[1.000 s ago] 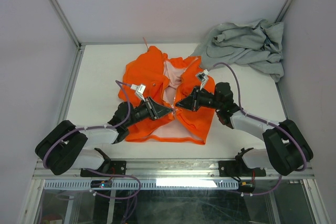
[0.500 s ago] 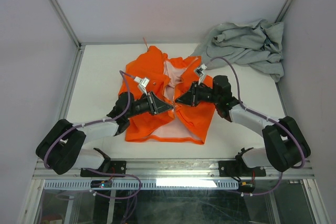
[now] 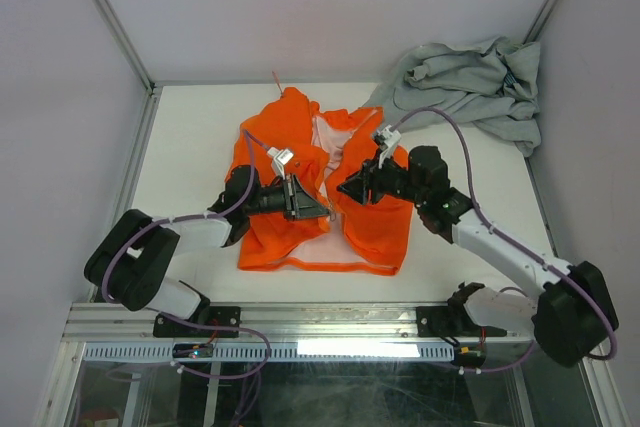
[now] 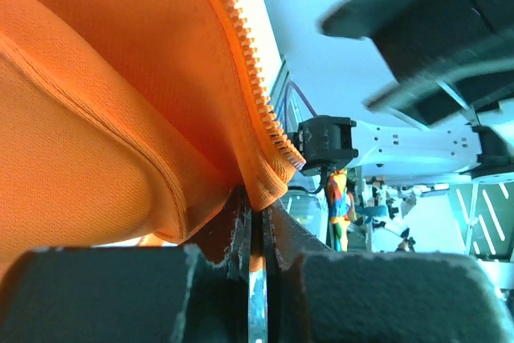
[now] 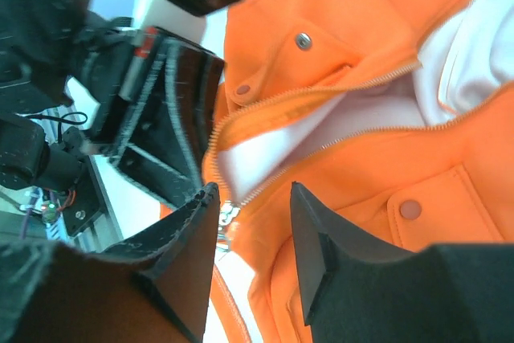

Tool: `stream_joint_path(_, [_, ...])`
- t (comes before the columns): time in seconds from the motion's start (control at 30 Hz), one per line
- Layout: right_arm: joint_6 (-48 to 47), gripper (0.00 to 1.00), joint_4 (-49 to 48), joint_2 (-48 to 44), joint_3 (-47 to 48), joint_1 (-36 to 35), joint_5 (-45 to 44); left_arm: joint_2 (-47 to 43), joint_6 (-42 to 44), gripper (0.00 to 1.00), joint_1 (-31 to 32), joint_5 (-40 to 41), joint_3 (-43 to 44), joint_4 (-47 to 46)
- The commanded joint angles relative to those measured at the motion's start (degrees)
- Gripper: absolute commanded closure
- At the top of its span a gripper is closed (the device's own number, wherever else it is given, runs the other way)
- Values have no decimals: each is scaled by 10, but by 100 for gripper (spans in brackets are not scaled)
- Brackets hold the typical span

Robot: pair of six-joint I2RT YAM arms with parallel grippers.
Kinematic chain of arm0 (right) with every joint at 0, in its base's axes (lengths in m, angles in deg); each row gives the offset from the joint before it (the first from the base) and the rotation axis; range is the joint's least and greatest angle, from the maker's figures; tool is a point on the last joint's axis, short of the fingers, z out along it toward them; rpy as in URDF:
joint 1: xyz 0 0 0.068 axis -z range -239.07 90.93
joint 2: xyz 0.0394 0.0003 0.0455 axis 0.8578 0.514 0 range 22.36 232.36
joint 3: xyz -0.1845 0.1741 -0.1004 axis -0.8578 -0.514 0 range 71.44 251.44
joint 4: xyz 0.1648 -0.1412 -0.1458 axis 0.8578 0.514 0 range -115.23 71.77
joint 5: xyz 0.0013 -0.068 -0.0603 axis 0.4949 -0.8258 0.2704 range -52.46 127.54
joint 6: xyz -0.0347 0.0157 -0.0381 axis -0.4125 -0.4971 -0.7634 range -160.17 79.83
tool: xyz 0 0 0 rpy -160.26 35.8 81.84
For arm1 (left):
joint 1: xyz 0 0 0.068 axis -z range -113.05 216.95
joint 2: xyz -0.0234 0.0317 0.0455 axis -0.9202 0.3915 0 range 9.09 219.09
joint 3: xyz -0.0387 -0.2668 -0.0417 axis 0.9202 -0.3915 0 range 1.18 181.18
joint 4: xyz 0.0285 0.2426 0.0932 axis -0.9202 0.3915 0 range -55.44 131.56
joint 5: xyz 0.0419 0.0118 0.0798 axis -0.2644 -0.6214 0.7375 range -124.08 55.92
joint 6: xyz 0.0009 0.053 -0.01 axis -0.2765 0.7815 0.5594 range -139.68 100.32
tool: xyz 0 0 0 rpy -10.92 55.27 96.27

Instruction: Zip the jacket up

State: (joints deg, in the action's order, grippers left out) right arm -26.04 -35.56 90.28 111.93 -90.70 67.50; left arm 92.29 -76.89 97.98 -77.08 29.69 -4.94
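Observation:
The orange jacket (image 3: 290, 142) lies on the white table with its front open, and the pale lining shows down the middle. My left gripper (image 3: 318, 209) is shut on the lower end of the left zipper edge. In the left wrist view the orange hem corner (image 4: 269, 182) is pinched between my shut jaws (image 4: 259, 218), and the zipper teeth (image 4: 245, 70) run up from it. My right gripper (image 3: 348, 190) is open just right of the left one, above the right front panel. In the right wrist view its gripper (image 5: 253, 198) is empty, with the metal zipper slider (image 5: 229, 214) just beyond its left finger and the jacket (image 5: 361, 142) behind.
A crumpled light grey garment (image 3: 470, 82) lies at the table's back right corner. Grey walls (image 3: 80, 67) close in the table on the left, back and right. A thin orange drawcord (image 3: 276, 78) sticks out behind the jacket's collar.
My left gripper has stayed about where it was. My right gripper has drawn a little up and right, away from the left one. The jacket's right front now lies flatter.

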Motion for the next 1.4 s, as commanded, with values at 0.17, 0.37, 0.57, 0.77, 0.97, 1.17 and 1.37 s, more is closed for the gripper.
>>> stream_joint_path(0.17, [-108, 59, 40, -143, -47, -134, -170, 1, -46, 100, -6, -54, 10, -57])
stream_joint_path(0.37, [-178, 56, 26, -134, -87, -235, -289, 0, -50, 100, -5, -56, 12, -54])
stream_joint_path(0.57, [-233, 53, -36, -111, -121, -320, -439, -3, -57, 100, -5, -52, 7, -60])
stream_joint_path(0.77, [-265, 52, -107, -86, -142, -369, -538, -3, -59, 100, -5, -53, 5, -60])
stream_joint_path(0.97, [-272, 52, -143, -49, -136, -379, -552, -5, -61, 100, -4, -53, 4, -60])
stream_joint_path(1.17, [-274, 52, -188, -26, -141, -384, -589, -9, -61, 100, -4, -53, 2, -59])
stream_joint_path(1.37, [-271, 61, -192, -24, -137, -384, -593, -8, -61, 100, -4, -50, -1, -58])
